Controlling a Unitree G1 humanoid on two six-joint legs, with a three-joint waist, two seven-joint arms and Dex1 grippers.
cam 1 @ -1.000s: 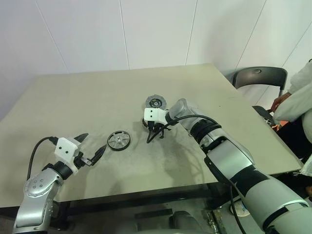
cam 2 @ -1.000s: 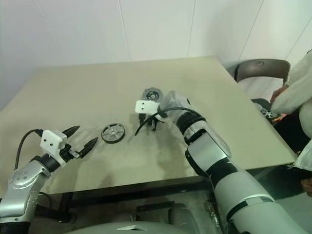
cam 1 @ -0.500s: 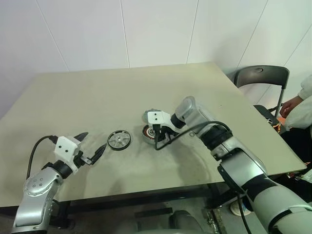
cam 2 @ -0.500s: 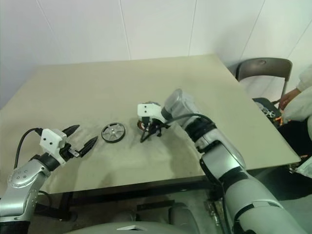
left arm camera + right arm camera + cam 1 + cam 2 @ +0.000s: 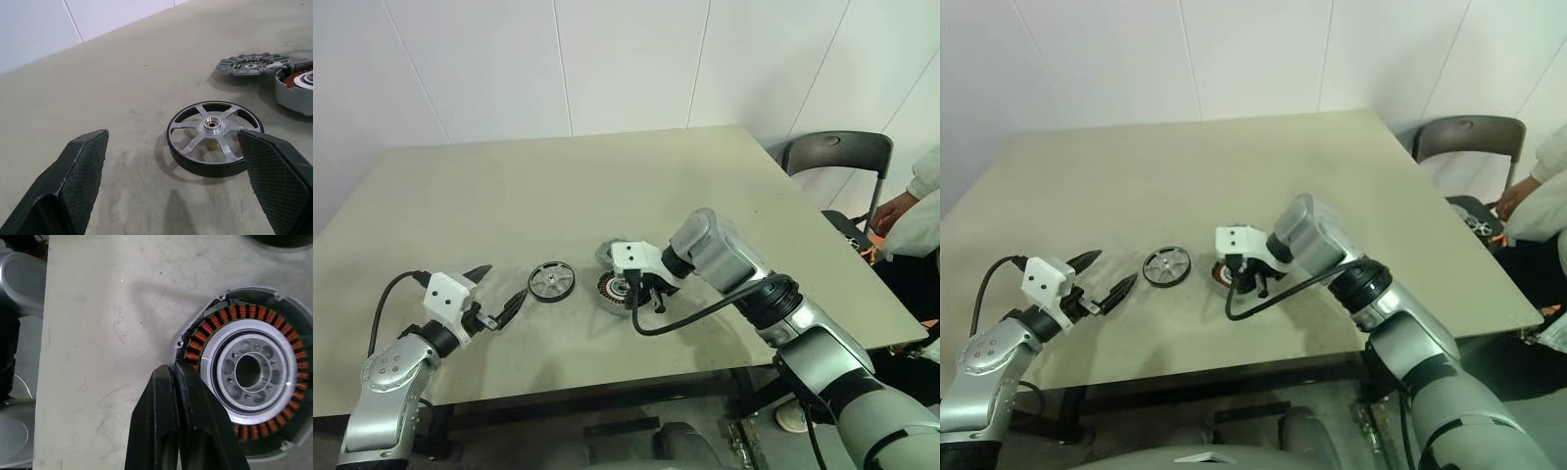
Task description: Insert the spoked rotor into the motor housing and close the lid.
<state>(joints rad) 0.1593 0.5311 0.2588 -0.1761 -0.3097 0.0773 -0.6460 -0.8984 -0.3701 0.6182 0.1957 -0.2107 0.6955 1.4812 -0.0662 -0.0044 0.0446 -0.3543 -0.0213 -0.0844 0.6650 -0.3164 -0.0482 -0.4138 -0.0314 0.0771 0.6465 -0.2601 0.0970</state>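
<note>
On the beige table [image 5: 509, 196] we've got all three motor parts laid out in a loose cluster near the middle. The spoked rotor [image 5: 552, 280] lies flat, black rim with silver spokes and hub, and it sits just in front of the left gripper [image 5: 498, 297]. That gripper has its two black fingers spread wide with nothing between them; in the left wrist view the rotor [image 5: 214, 137] shows between the two fingertips but further out, not touched.

To the right of the rotor is the motor housing [image 5: 616, 290] — a round cup with a light grey outer wall, copper-coloured windings ringing the inside and a silver centre, open side up. The right wrist view gives us a good look straight down into it [image 5: 247, 369].

The right gripper [image 5: 637, 296] points steeply down at the housing with its fingers [image 5: 171, 431] pressed tight together. The tips meet right at the housing's rim, at the edge of the windings; we can't tell whether they pinch the wall or just rest against it.

The lid [image 5: 608, 254] — the grey disc with the toothed edge — lies flat on the table just behind the housing, partly hidden by the right wrist's white camera block [image 5: 633, 257].

Off at the right edge there's a dark chair [image 5: 832, 152] and a person's hand [image 5: 891, 209].
</note>
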